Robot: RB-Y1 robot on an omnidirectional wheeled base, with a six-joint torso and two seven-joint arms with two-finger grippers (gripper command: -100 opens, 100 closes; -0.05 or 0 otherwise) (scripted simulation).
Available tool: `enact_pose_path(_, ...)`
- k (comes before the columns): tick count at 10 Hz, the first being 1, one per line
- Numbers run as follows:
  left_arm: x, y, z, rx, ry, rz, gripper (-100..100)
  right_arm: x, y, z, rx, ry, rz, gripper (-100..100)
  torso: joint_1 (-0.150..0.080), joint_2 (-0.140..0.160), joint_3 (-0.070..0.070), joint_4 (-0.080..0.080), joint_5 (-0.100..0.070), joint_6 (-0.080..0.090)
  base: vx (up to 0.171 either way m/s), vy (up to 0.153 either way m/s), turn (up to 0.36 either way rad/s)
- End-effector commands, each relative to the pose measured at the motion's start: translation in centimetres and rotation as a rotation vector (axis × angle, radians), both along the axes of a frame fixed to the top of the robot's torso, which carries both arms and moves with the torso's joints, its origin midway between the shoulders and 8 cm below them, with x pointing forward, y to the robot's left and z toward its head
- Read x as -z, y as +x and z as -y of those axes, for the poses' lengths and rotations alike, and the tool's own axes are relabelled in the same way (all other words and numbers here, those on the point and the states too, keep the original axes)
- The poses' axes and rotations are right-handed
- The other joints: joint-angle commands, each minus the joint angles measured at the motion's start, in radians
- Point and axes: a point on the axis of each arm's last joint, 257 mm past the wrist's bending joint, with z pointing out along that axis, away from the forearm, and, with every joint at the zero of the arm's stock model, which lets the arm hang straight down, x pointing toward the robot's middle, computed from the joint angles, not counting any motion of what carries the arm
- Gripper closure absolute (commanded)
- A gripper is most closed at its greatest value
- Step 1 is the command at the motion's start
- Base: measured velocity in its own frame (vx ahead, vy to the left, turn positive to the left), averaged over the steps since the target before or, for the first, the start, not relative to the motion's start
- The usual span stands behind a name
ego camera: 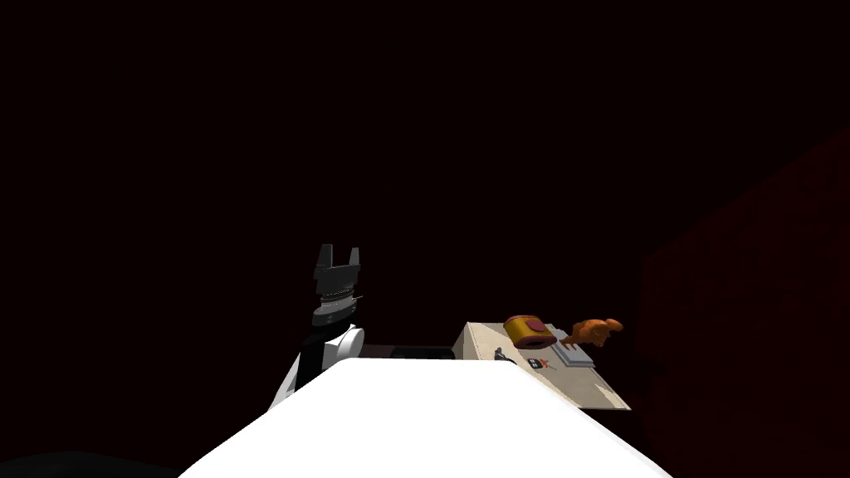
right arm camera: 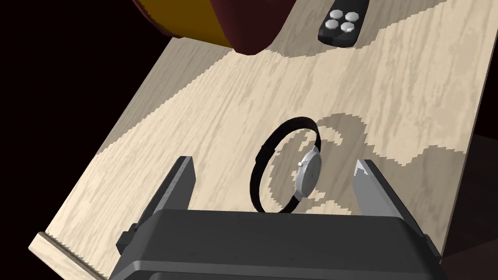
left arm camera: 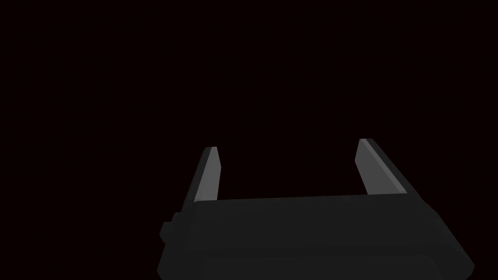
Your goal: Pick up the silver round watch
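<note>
A dim scene, with a light wood-grain table showing low on the robot's right in the head view and darkness around it. In the right wrist view the right gripper is hovering over the table top with its two grey fingers spread wide. The watch is sitting between them, touched by neither. It has a round silver case and a black strap curled into a closed loop. It is standing on its side and throwing a ring-shaped shadow on the wood. The case is facing one finger and sitting nearer to it than to the other. In the head view the watch is showing as a small dark shape near the corner of the table closest to the robot. Beyond the watch, well apart from it, a small dark device with four pale round buttons is lying flat on the wood. Beside that, a round yellow and dark red object is reaching past the table's edge. The head view is showing the same yellow and red object at the far end. Next to it an orange figure is standing on a pale flat slab. A dark red wall is rising to the right of the table. The left gripper is pointing away from the table into darkness. In the left wrist view its fingers are standing wide apart, holding nothing.
</note>
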Motion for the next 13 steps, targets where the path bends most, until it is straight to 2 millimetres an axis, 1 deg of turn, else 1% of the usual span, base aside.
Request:
enact_pose_path(1, 0.0, 0.0, 0.0, 0.0, 0.0, 0.0, 0, 0.0, 0.0, 0.0, 0.0, 0.0, 0.0, 0, 0.0, 0.0, 0.0, 0.0, 0.0, 0.0, 0.005, -0.003, 0.002)
enact_pose_path(2, 0.0, 0.0, 0.0, 0.0, 0.0, 0.0, 0, 0.3, -0.7, 0.8, 0.029, 0.001, -0.001, -100, 0.001, 0.001, 0.001, 0.0, 0.0, 0.0, -0.011, -0.001, 0.221)
enact_pose_path(10, 0.0, 0.0, 0.0, 0.0, 0.0, 0.0, 0, 1.2, -3.8, 4.0, 0.153, -0.001, 0.0, -100, 0.001, 0.004, 0.002, 0.001, 0.0, 0.0, -0.026, -0.008, 0.159)
enact_pose_path(11, 0.0, 0.0, 0.0, 0.0, 0.0, 0.0, 0, 1.2, -3.5, 3.9, 0.14, -0.001, -0.002, -100, 0.001, 0.004, 0.002, 0.001, 0.0, 0.0, -0.011, -0.005, 0.033)
enact_pose_path(12, 0.0, 0.0, 0.0, 0.0, 0.0, 0.0, 0, 1.2, -3.5, 4.0, 0.145, -0.001, 0.0, 100, 0.001, 0.003, 0.002, 0.001, 0.0, 0.0, -0.004, -0.002, -0.016)
enact_pose_path(13, 0.0, 0.0, 0.0, 0.0, 0.0, 0.0, 0, 1.3, -3.7, 4.1, 0.146, -0.002, -0.002, 100, 0.001, 0.003, 0.002, 0.001, 0.0, -0.001, -0.006, -0.001, -0.004)
